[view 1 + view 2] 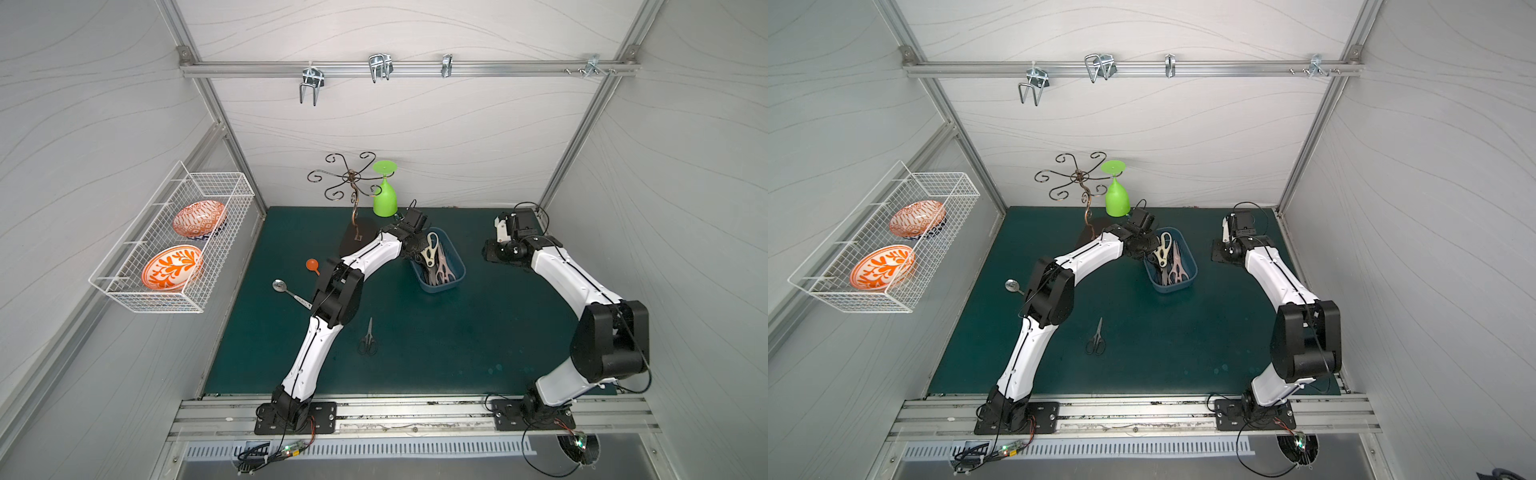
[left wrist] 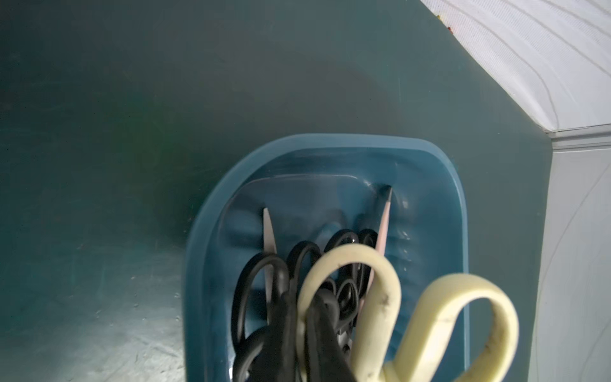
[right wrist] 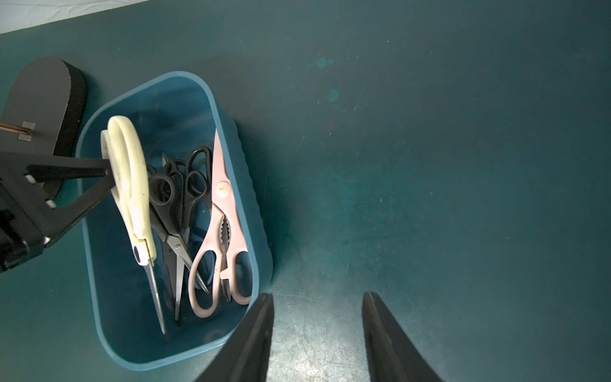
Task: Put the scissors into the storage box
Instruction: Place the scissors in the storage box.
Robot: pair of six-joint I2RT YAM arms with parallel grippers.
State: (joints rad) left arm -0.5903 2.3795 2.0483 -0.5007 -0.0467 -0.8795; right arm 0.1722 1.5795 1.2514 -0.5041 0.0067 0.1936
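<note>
In both top views the storage box (image 1: 441, 288) sits towards the back of the green worktop (image 1: 478, 332), already holding a heap of scissors (image 1: 436, 272). The left tool (image 1: 417, 250) reaches over its rim with the cream-handled shears (image 1: 430, 248). One black-handled pair (image 1: 368, 340) lies alone on the worktop, well apart from the box, and by my reckoning it is the last one left to collect. A metal spoon (image 1: 279, 286) lies further off and is no part of the job

The left wrist view shows the cream handle loops close up, over black-handled scissors (image 2: 261, 287) and two blade tips in the box. The grip itself is in frame at the bottom edge

The right wrist view shows the grip too: the left tool's jaws are pinched on a cream handle loop. The shears are tilted, tip down inside the box and not yet let go, near the pink-handled shears (image 3: 220, 225). The right tool (image 3: 317, 337) stands spread and empty just beside the box
</note>
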